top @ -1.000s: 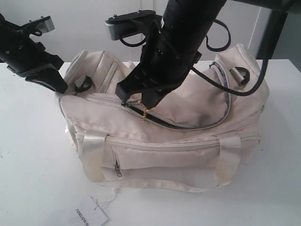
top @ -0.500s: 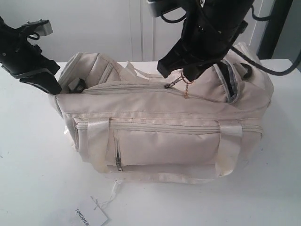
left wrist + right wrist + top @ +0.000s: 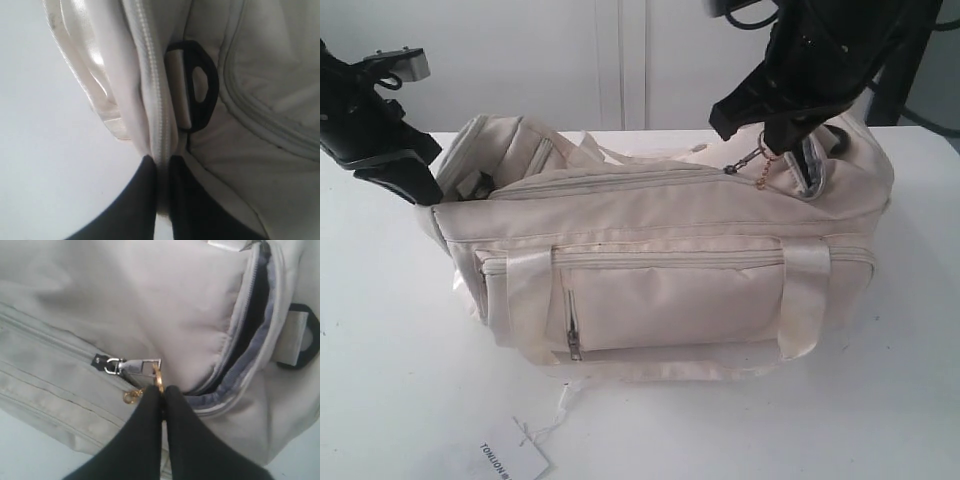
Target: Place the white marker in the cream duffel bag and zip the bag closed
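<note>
The cream duffel bag [image 3: 660, 300] lies on the white table, its top zipper shut from the left end up to the slider [image 3: 731, 170]. My right gripper [image 3: 767, 143] is over the bag's right top, shut on the gold ring pull [image 3: 158, 375] just off the slider [image 3: 114, 365]. Beside it a gap with dark lining [image 3: 252, 315] stays visible. My left gripper [image 3: 423, 190] is shut on the zipper seam [image 3: 159, 130] at the bag's left end, its fingertips [image 3: 148, 165] pinching the fabric. The white marker is out of view.
A white paper hang tag [image 3: 510, 460] on a string lies on the table in front of the bag. Black D-rings [image 3: 200, 85] sit at the bag's ends. Shiny strap handles [image 3: 805, 300] hang down the front. A white wall stands behind the table.
My right gripper has travelled right along the bag's top with the ring pull, and the zipper has shut behind it. The bag has pulled flatter. The left gripper has kept its hold.
</note>
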Robot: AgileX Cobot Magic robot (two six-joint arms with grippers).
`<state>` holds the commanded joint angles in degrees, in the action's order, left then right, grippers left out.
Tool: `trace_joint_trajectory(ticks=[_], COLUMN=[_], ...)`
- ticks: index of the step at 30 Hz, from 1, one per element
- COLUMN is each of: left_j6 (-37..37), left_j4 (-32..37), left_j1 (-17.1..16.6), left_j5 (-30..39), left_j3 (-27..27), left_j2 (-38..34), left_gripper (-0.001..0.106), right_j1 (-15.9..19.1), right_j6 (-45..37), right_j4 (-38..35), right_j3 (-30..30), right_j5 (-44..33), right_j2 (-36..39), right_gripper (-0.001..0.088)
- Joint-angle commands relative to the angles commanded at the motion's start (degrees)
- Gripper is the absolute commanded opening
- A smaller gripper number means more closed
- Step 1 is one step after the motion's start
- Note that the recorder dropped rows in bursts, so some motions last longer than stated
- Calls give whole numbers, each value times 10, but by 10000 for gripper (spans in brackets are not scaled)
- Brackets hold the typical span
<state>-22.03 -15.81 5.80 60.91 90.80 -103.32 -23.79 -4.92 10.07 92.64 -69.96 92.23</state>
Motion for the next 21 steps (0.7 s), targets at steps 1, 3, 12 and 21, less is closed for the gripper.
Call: trace_joint_trajectory(ticks=[1, 3, 12, 21], left_j6=[3, 4, 4, -13], left_j4=[0, 3, 40, 33], left_j1=[0, 0, 0, 0], left_j5=[3, 8, 16, -36], left_j3=[0, 0, 0, 0], left_j2=[0, 0, 0, 0], left_gripper=[0, 0, 0, 0], right_j1=[0, 0, 0, -1], right_j6=[0, 0, -4, -27], right_j4=[0, 0, -30, -91], right_j3=[0, 0, 0, -1], right_j5=[0, 0, 0, 0], right_j2=[0, -1, -1, -1], right_gripper=[0, 0, 0, 0])
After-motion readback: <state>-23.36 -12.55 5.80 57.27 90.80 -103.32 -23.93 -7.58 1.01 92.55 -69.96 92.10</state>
